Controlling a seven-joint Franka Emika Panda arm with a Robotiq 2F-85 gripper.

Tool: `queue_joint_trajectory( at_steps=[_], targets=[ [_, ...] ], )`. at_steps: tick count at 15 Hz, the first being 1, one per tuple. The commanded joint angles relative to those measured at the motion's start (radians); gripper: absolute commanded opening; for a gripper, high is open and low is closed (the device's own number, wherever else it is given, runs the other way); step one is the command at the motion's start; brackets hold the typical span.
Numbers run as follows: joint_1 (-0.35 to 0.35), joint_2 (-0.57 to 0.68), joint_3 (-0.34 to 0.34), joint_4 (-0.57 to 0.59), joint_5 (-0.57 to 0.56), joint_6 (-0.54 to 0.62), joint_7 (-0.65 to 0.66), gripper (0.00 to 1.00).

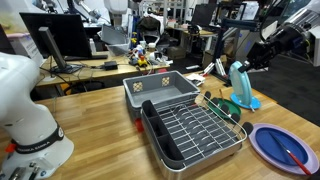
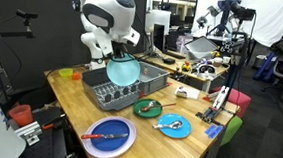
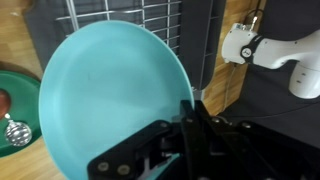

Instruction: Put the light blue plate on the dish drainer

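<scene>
Wooden desk (image 1: 100, 108) in this busy lab carries the dish drainer (image 1: 195, 130), a rectangular silver wire rack on a black base, with a grey plastic bin (image 1: 160, 90) just behind it. The end effector (image 3: 190, 125) is clamped on the rim of the light blue plate (image 3: 110, 95), which is round, smooth and glossy and is held on its edge in the air. In the wrist view the rack wires lie beyond the plate's far edge. I judge the plate must go forward and down between them, face upright. A green plate (image 3: 12, 110) lies near.
</scene>
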Motion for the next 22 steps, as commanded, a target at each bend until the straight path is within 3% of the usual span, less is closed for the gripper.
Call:
queue_joint_trajectory(
  at_steps=[1,3,4,11,12,15,22],
  targets=[
    [0.011,-0.001,0.005,0.017,0.095,-0.097,-0.04,0.02],
    [0.02,0.01,0.013,0.025,0.113,-0.136,-0.046,0.02],
    [0.019,-0.001,0.019,0.013,0.08,-0.094,-0.009,0.07],
    [0.022,0.0,0.02,0.013,0.086,-0.11,-0.014,0.07],
    [0.022,0.0,0.02,0.013,0.086,-0.11,-0.014,0.02],
    [0.032,0.012,0.025,0.02,0.214,-0.138,-0.03,0.02],
    [0.063,0.059,0.071,0.014,0.662,-0.111,-0.072,0.02]
  ],
)
